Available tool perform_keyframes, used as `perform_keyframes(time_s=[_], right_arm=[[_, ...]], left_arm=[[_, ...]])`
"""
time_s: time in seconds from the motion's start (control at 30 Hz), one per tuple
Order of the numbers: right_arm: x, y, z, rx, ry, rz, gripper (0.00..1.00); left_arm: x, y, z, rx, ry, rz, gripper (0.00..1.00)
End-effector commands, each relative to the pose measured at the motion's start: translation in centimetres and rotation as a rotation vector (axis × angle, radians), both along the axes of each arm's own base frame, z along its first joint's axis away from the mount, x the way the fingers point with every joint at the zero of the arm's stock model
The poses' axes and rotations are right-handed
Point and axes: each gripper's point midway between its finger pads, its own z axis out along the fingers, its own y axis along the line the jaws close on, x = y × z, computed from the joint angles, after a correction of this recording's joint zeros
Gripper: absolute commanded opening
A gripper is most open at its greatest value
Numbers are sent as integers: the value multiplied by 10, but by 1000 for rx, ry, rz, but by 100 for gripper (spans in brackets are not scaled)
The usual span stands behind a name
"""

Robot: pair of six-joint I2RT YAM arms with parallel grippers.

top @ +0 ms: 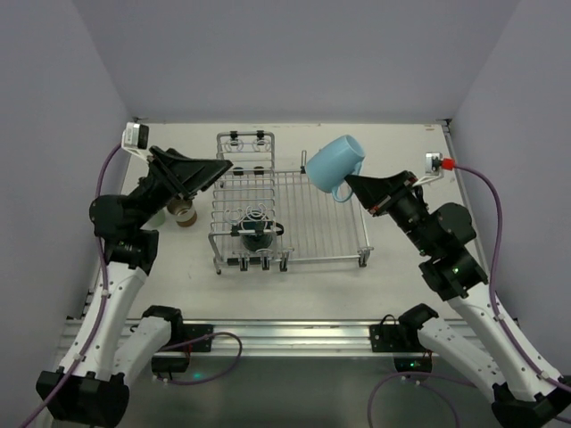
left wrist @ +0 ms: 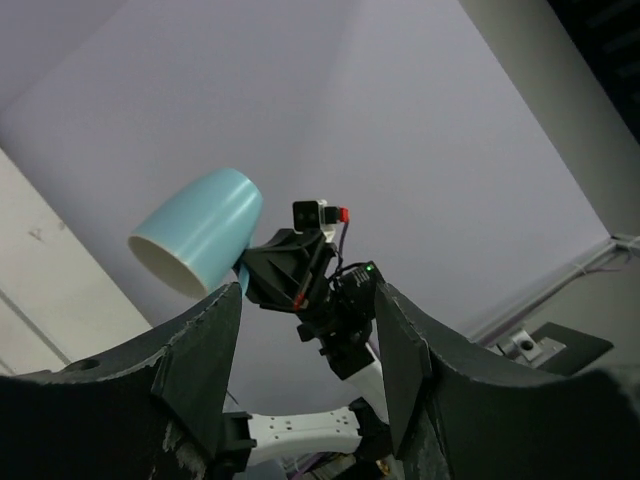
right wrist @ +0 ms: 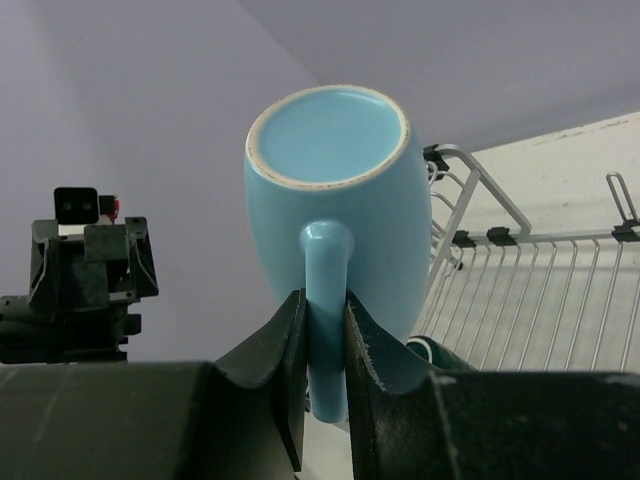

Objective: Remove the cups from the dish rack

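Right gripper around mug handle

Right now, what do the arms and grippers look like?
The left arm and right arm have white links and black joints. The left gripper and right gripper are black with broad wedge-shaped fingers. Purple cables run to white wrist cameras; the right camera has a red plug.

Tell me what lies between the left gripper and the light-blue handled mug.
Only the silver wire dish rack, its raised section, in the top view.
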Motion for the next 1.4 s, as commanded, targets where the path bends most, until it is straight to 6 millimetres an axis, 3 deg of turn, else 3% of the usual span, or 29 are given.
perform_keyframes(time_s=[0.0,0.33,0.63,0.83,1.37], right_arm=[[-21,-11,80,143,-225,6,0],[-12,2,104,154,-267,48,0],[-17,3,123,171,-345,56,0],[-19,4,137,184,-398,67,0],[-15,15,144,198,-430,115,0]], left_arm=[[-11,-15,26,-84,-52,-69,60],[-13,-58,27,-176,-17,-204,58],[5,-81,16,-217,52,-216,52],[14,-87,11,-277,104,-174,51],[24,-103,22,-390,97,-227,55]])
